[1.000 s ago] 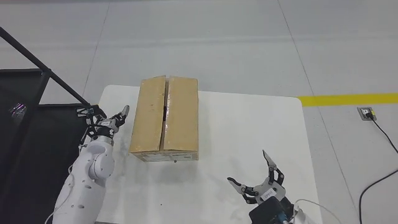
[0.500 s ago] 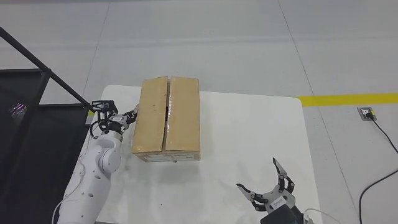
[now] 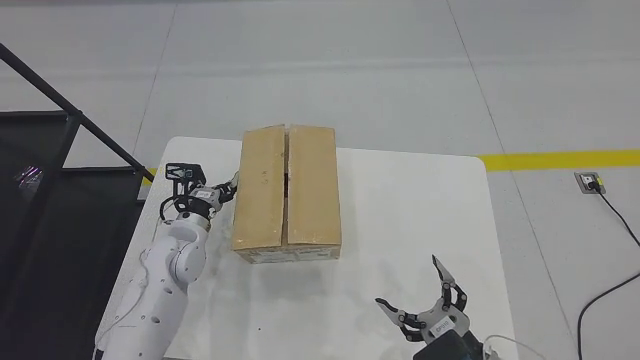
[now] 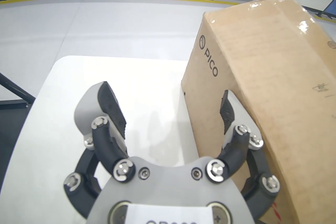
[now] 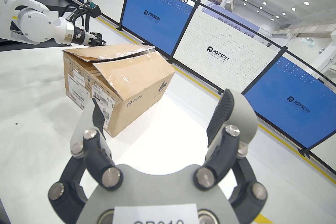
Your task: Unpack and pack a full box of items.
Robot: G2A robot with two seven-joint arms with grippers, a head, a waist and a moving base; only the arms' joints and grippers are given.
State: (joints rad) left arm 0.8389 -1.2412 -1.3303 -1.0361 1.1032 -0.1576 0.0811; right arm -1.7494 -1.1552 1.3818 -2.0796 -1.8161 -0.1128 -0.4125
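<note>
A brown cardboard box (image 3: pixel 287 192) stands on the white table (image 3: pixel 400 220), its two top flaps nearly closed along a centre seam. My left gripper (image 3: pixel 212 192) is open at the box's left side, one finger (image 4: pixel 227 109) pressed against the box wall (image 4: pixel 262 83), the other finger (image 4: pixel 111 104) out over bare table. My right gripper (image 3: pixel 425 310) is open near the table's front edge, well clear of the box (image 5: pixel 118 78), with nothing between its fingers. In the right wrist view the flaps look slightly lifted and torn, and the left arm (image 5: pixel 52 28) is behind the box.
A black frame and dark cloth (image 3: pixel 40 190) stand left of the table. The table surface right of the box and in front of it is bare. Fence panels (image 5: pixel 223 51) line the room beyond.
The left gripper has moved right against the box and pushed it to the right across the table. The right gripper has drawn back a little toward the front edge.
</note>
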